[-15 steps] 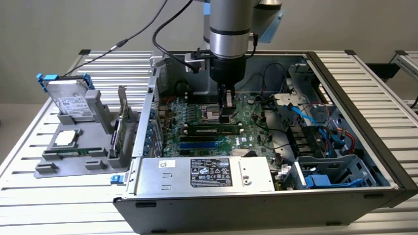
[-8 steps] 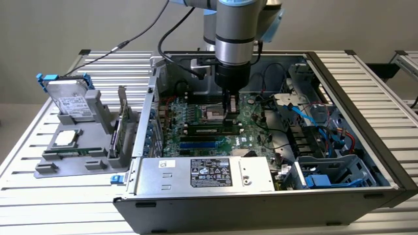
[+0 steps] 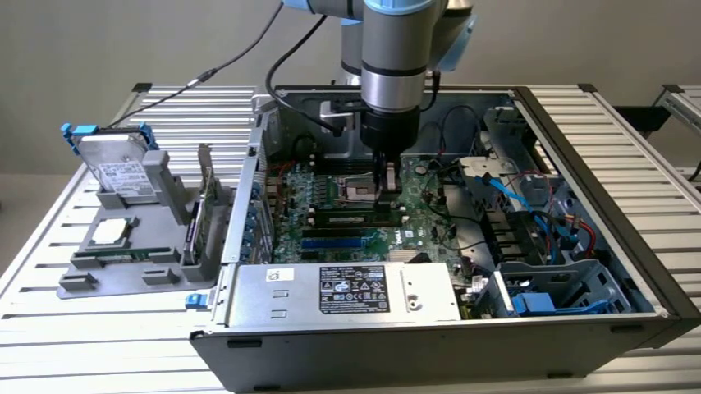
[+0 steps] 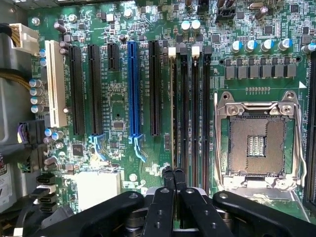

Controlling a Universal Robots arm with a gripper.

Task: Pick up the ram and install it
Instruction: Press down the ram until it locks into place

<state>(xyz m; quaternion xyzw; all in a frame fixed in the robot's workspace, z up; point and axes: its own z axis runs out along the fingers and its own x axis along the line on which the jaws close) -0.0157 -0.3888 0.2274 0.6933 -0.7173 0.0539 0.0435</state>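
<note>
Wrist view: shut fingers [image 4: 174,178] between expansion slots [image 4: 133,89] and CPU socket [image 4: 256,143].

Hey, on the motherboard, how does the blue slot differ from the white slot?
The blue slot is longer and slimmer; the white slot is shorter and wider. The blue slot has black slots on both sides; the white slot ends the row. Both are empty and run parallel.

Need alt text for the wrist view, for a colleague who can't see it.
Shut black fingers press down over the ram, which stands edge-on in a black memory slot on the green motherboard. The empty CPU socket sits beside the slots.
</note>
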